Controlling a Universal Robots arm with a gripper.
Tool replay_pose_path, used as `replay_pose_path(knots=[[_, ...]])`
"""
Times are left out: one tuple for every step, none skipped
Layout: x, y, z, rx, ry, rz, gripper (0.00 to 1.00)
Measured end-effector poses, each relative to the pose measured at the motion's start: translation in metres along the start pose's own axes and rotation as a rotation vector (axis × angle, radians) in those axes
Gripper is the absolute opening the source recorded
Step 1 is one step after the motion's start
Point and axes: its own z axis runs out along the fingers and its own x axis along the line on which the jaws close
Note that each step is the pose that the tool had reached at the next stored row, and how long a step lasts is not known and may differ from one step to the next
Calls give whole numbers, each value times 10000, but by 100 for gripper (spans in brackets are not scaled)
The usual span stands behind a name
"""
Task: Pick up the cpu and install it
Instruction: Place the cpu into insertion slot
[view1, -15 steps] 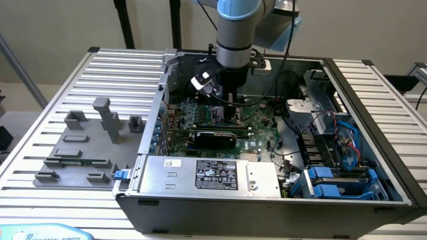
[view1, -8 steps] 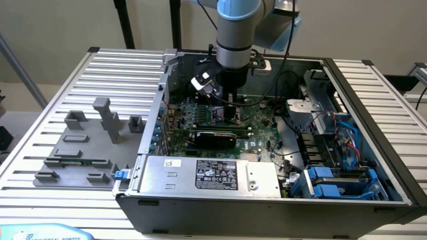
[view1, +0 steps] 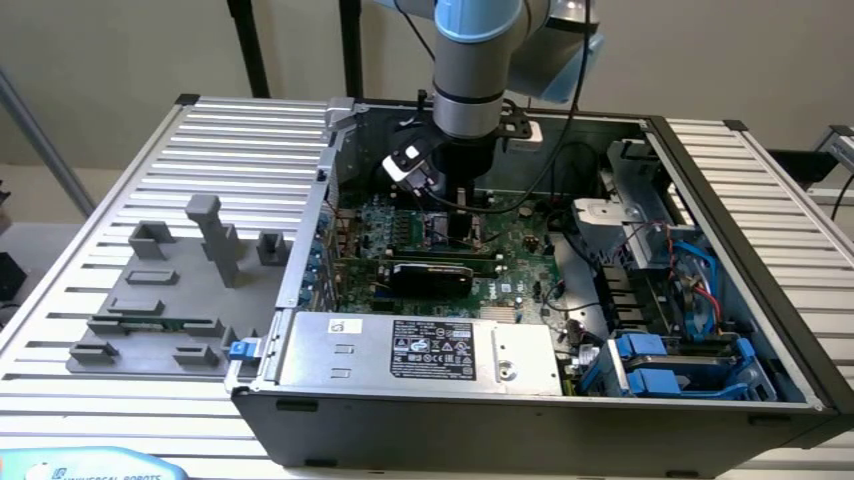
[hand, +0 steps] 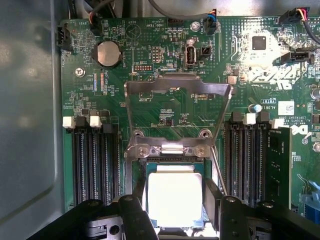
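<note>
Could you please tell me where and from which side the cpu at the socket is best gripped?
Probably grip the cpu by two opposite thin edges, coming straight down from above: it is flat and level, its broad metal top offers no hold, and the raised load plate blocks the hinge side.

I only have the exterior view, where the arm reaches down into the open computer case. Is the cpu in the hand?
Observer: No. In the wrist view the cpu sits in its socket, between the opening fingers, on the green board.
Operator: Is the retaining cover out of its way?
Observer: The metal load plate is swung up and open, just beyond the cpu.
Operator: Any memory fitted nearby?
Observer: One memory stick stands upright on the board, off to one side of the cpu.
</note>
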Motion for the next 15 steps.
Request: replay_pose_path(knots=[[2, 0, 1, 0, 2, 1, 55], [3, -1, 2, -1, 3, 1, 55], [6, -1, 3, 0, 1, 0, 55], [9, -1, 5, 0, 1, 1, 55], [10, -1, 6, 0, 0, 1, 55], [12, -1, 7, 0, 0, 0, 55], [13, -1, 9, 0, 1, 1, 55], [15, -1, 10, -1, 2, 1, 55], [17, -1, 12, -1, 2, 1, 55], [20, -2, 12, 0, 1, 1, 55], [22, -2, 13, 1, -3, 1, 55], [24, -2, 13, 2, -5, 0, 55], [26, -2, 15, 2, -5, -1, 55], [27, -3, 16, 3, -5, -1, 55], [27, -3, 17, 3, -5, -1, 55]])
